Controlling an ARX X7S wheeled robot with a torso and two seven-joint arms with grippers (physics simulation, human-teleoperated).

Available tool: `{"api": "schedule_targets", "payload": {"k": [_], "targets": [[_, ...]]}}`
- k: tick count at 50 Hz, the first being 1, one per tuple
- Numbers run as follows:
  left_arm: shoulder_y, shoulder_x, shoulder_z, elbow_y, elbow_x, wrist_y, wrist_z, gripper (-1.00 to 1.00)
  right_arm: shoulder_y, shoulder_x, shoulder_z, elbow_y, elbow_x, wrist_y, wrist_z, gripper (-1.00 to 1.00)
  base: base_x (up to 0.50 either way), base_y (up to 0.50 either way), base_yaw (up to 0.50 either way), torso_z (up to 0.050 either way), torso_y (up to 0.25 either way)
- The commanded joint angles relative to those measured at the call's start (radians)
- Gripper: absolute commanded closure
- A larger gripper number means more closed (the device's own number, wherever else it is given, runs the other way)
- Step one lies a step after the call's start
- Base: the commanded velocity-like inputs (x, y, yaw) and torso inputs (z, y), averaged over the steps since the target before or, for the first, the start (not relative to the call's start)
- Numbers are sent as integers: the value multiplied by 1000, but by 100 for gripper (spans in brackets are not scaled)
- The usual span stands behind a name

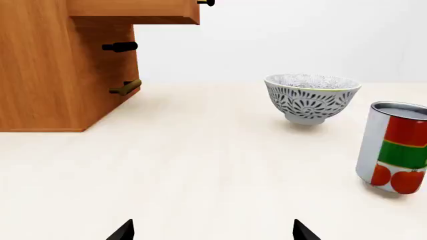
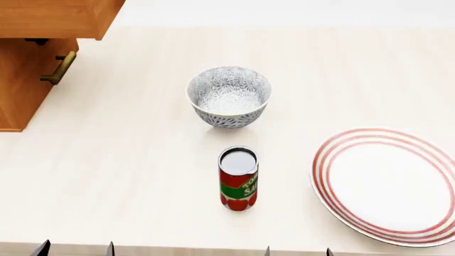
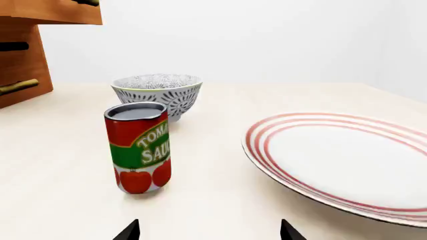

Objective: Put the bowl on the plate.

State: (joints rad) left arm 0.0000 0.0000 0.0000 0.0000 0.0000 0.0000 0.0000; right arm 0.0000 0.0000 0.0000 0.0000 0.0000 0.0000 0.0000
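The bowl (image 2: 229, 96), white with a dense grey-black floral pattern, stands upright mid-table; it also shows as the bowl (image 1: 311, 97) and the bowl (image 3: 157, 93) in the wrist views. The plate (image 2: 387, 184), white with red rings at its rim, lies flat at the right, seen again as the plate (image 3: 347, 160). My left gripper (image 2: 74, 249) and right gripper (image 2: 297, 252) sit at the table's near edge, both open and empty, well short of the bowl. Only their fingertips show: left gripper (image 1: 213, 231), right gripper (image 3: 209, 231).
A tomato sauce can (image 2: 237, 178) stands upright between the bowl and the near edge, left of the plate. A wooden cabinet (image 2: 29, 58) with handles and a partly open drawer occupies the far left corner.
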Motion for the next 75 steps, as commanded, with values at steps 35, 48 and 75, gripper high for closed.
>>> {"api": "schedule_targets", "payload": {"k": [35,48,75], "targets": [[85,-90,107,359,10,-170,-102,-100,-68,87,-103,-336,28,127,112,-100,0,0,0,0,0],[131,-123,109,733,-4,-337,-115,-100,-91,120,-153,-733,-43,322,146,-100,0,0,0,0,0],[134,-153,114,898,-28,-420,-148,-100,-90,148,-167,-798,-36,327,188,-100,226,0,0,0,0]]}}
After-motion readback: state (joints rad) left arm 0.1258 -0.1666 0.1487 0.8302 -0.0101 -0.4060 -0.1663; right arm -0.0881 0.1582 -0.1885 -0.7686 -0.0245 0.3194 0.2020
